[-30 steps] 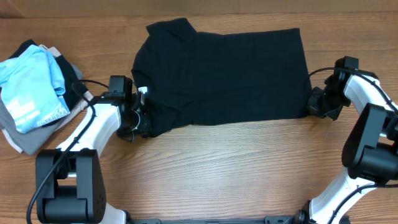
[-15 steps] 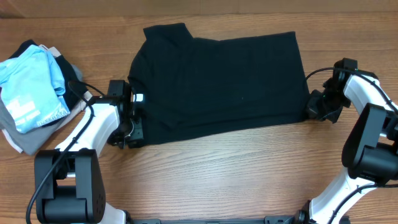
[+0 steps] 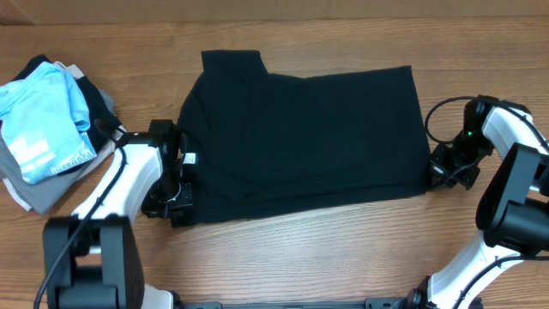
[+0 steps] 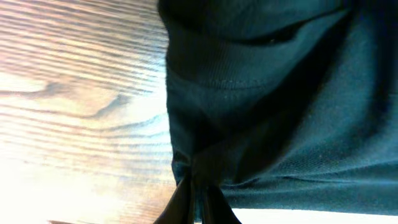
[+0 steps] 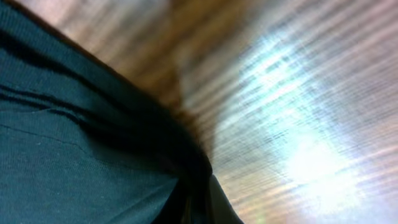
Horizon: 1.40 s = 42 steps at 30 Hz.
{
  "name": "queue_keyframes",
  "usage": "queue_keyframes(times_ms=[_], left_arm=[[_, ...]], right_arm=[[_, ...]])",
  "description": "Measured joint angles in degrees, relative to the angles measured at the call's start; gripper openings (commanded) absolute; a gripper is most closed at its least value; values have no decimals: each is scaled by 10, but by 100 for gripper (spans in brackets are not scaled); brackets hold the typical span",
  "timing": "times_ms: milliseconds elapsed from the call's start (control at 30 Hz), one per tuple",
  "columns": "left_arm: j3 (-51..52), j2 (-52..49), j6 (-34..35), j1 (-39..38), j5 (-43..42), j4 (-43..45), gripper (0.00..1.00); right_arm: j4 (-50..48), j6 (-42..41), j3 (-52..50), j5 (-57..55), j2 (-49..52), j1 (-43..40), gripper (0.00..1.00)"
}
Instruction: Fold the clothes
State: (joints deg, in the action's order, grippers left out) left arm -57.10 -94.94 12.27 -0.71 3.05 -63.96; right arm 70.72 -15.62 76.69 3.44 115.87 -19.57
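Observation:
The clothes, a black T-shirt point(image 3: 309, 137), lie spread across the middle of the wooden table. My left gripper point(image 3: 183, 206) is shut on the shirt's near-left corner. In the left wrist view the fabric point(image 4: 273, 112) bunches into the closed fingertips point(image 4: 186, 202). At the shirt's near-right corner my right gripper point(image 3: 435, 176) is shut on the cloth. The right wrist view shows black cloth point(image 5: 81, 149) pinched between its fingers point(image 5: 221, 199), low over the table.
A pile of other garments sits at the far left: a light blue one with white print point(image 3: 43, 120) on top of grey and beige pieces point(image 3: 30, 193). Bare wooden tabletop point(image 3: 326, 249) lies in front of the shirt.
Both grippers have moved toward the near edge, pulling the shirt's front edge with them. The shirt now lies flatter and covers more table.

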Motion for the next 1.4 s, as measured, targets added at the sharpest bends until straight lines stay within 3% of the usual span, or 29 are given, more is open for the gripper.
queue_keyframes(times_ms=[33,100,200,267,400,500,633,800,1000,1400], left_arm=[[0,14,0,0,0,-1,5],[0,41,2,0,0,-2,31],[0,61,9,0,0,-1,37],[0,62,10,1,-1,4,39],[0,62,10,1,-7,13,38],[-6,62,10,1,-24,19,38],[-22,62,7,0,-107,85,44],[-25,62,6,-23,-169,148,51],[-25,62,6,-57,-192,160,51],[-25,29,6,-61,-200,160,51]], right_arm=[[3,-2,0,-3,0,0,4],[2,-5,-1,-5,-2,0,8],[1,-6,-3,-14,-22,0,39],[-2,-10,-3,-22,-43,-3,46],[-2,-9,-3,-28,-69,-4,45],[-4,-8,0,-25,-72,-4,38],[-66,25,13,35,-72,-3,31],[-101,67,19,86,-72,23,33],[-148,78,19,81,-72,65,33],[-163,62,19,33,-64,65,33]])
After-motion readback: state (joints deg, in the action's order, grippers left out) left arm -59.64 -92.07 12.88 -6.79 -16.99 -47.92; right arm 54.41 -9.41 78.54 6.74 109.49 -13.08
